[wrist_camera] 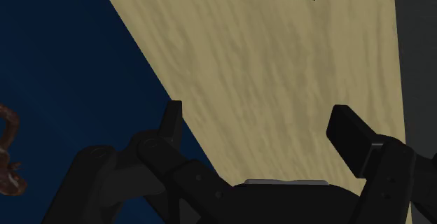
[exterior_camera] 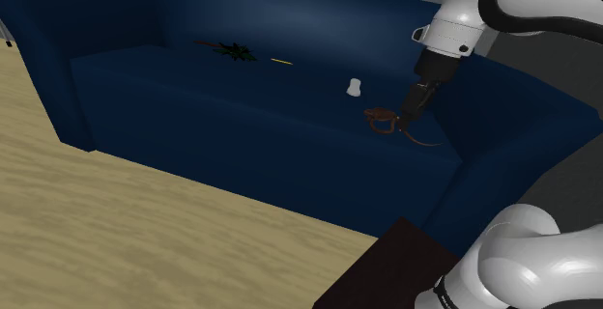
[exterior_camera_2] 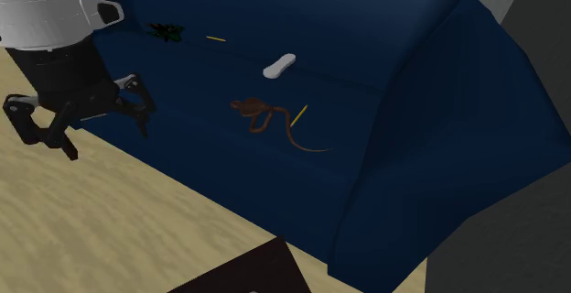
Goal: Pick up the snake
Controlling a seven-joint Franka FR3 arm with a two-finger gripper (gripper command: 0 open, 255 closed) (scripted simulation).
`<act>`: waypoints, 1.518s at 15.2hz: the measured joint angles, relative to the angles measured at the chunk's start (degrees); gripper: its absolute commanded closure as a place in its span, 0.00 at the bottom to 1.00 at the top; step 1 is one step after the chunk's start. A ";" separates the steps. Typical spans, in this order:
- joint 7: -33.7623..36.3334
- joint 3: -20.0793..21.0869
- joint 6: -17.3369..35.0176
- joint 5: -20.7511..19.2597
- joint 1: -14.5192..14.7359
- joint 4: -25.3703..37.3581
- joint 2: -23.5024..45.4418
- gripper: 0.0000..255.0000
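**Finding one.** My black two-finger pincer [exterior_camera_2: 108, 140] is spread wide and pinches nothing. It hangs over the front edge of the dark blue upholstered sofa [exterior_camera_2: 412, 154]. In the wrist view the gap between my fingers frames the tan wood-grain floor [wrist_camera: 280, 61] in front of the sofa, not its seat.

**Finding two.** The brown coiled snake [exterior_camera_2: 261, 115] lies on the sofa's seat, roughly midway between front edge and backrest, well apart from my pincer. One end is bunched into loops, and a thin tail runs out across the seat toward the sofa's arm. A thin yellow stick [exterior_camera_2: 299, 115] lies on the seat just beside the loops. A small white oblong object [exterior_camera_2: 279, 65] sits further back on the seat, near the backrest.

**Assessment.** The snake looks light and slender, and probably limp or rubbery, so I judge it will droop when lifted. The tail is too thin for a sure pinch and may slip out. The bunched loops offer the thickest section, so I should close across them, low against the cushion, which will likely give a little. The stick could be caught up in that grasp.
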 measured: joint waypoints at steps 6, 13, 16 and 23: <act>-3.03 -3.67 4.66 -2.97 -1.98 -2.65 1.36 0.00; -8.39 -10.64 13.47 -7.83 -5.57 -6.11 5.07 0.00; -10.33 -13.47 17.52 -9.31 -6.79 -6.21 8.22 0.00; -15.82 -20.93 26.02 -11.54 -9.33 -4.39 16.40 0.00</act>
